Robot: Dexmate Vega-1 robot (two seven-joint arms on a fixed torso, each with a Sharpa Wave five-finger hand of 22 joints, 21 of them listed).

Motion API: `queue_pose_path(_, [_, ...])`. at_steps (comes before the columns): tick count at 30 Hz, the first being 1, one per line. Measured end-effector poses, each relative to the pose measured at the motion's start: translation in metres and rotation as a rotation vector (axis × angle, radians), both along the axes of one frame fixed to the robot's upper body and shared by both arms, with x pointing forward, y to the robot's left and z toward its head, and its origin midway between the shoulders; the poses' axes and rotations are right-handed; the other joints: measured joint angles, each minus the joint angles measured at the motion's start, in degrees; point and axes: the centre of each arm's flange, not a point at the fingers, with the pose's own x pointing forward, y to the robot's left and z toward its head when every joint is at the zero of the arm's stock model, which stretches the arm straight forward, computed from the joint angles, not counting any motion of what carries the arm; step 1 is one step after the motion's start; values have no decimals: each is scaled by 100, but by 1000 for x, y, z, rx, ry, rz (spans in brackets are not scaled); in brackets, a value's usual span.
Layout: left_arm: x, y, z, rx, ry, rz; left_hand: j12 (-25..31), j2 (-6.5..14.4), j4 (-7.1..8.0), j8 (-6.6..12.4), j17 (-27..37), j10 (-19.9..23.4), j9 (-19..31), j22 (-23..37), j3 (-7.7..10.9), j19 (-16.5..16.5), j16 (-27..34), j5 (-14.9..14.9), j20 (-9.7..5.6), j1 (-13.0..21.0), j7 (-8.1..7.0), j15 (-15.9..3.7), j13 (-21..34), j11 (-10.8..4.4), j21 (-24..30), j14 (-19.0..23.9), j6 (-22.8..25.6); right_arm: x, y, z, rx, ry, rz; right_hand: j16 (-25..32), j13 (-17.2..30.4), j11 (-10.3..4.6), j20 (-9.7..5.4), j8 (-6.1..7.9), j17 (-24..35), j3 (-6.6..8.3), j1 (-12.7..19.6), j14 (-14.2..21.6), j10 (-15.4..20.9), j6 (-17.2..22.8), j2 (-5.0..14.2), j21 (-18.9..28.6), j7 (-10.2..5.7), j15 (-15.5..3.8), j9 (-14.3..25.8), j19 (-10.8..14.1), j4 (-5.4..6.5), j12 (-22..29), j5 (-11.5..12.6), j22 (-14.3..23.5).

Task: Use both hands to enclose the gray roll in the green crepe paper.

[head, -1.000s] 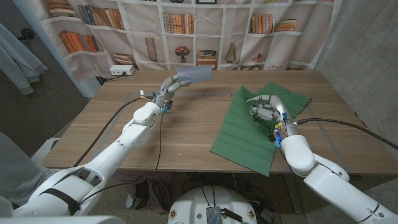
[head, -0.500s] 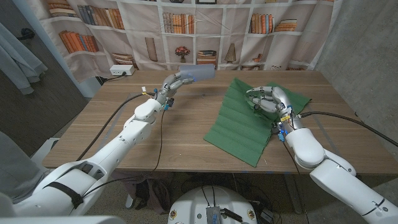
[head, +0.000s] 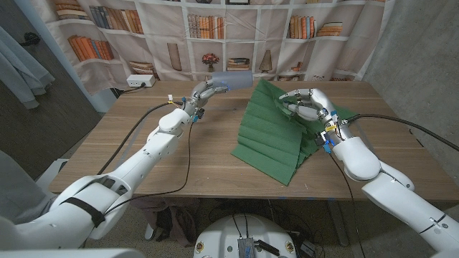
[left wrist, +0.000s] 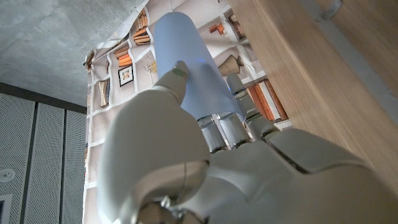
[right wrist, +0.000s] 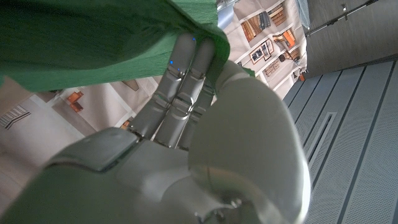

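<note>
My left hand (head: 204,93) holds the gray roll (head: 233,82) up above the table's far middle; in the left wrist view its fingers (left wrist: 227,127) wrap the pale roll (left wrist: 186,68). The green crepe paper (head: 276,129) lies on the right half of the table, and its far edge is lifted off the wood. My right hand (head: 307,104) grips that raised edge, which the right wrist view shows as green paper (right wrist: 93,37) bunched over the fingers (right wrist: 180,81). The roll hangs just left of the raised paper edge.
A white power strip (head: 140,81) sits at the table's (head: 143,150) far left edge. Cables run along both arms. A bookshelf-print curtain (head: 215,36) hangs behind the table. Bare wood shows on the left half and along the front edge.
My right hand has lifted the paper's far edge and pulled the sheet leftward. My left hand has carried the roll slightly right, closer to the paper.
</note>
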Motion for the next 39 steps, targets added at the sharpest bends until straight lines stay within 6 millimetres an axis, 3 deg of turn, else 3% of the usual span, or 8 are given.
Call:
queue_pose_path(18, [11,-37,17,77,5,-81,22,0,-19,-9,-19,17,-51,-27,19,45,0,-7,0,0,40,0,3,-1,85,0,23,2,10,30,-88,-115,81,-88,38,-40,14,-63,1,39,-1,-21,39,-31,-2,25,-30,23,16,-54,-41,-45,-159,-30])
queue_pose_path(39, [18,-72,16,199,28,-158,16,0,-26,-31,-24,28,-77,-26,26,107,0,4,1,0,53,10,33,-9,214,55,33,7,20,61,-107,-234,133,-167,76,-93,51,-105,2,45,-5,-20,74,-31,38,67,-29,43,70,-132,-48,-110,-311,-107])
